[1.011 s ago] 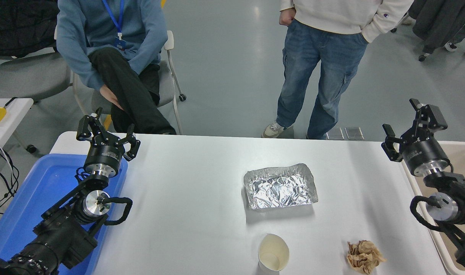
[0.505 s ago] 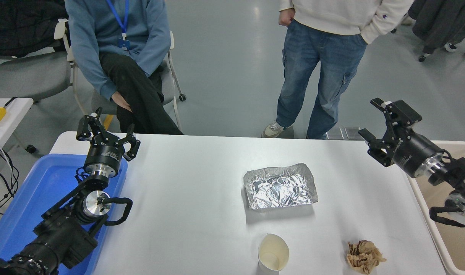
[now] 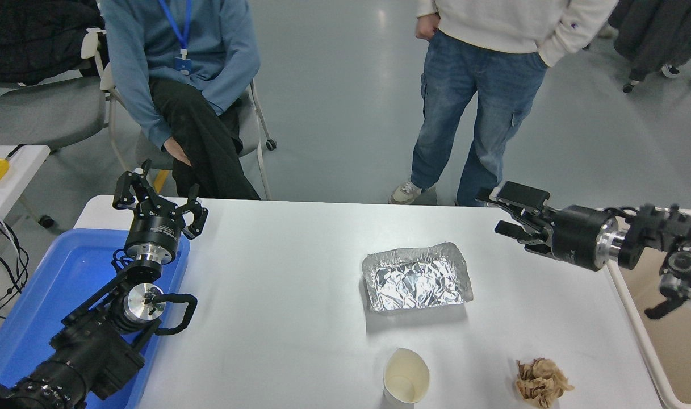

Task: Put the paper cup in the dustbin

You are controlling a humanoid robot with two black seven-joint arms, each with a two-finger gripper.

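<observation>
— Standing where? Sitting upright and open-mouthed at the bottom centre of the frame, that paper cup (image 3: 406, 378), on the table (image 3: 288, 295), just below the foil tray (image 3: 416, 276) and left of the crumpled paper ball (image 3: 543, 382).

— Handling how? Probably weighing almost nothing, looking empty; thin walls likely buckling under a hard squeeze, tipping at a nudge.

— Gripping where? Pinching lightly across the wall below the rolled rim, seemingly the stiffest part.

— And the arms? Right gripper (image 3: 507, 213) hovering at the right edge, jaws apart, holding nothing, well away from the cup; dustbin (image 3: 635, 318) waiting at the lower right. Left gripper (image 3: 158, 201) parked lower left, jaws apart.
</observation>
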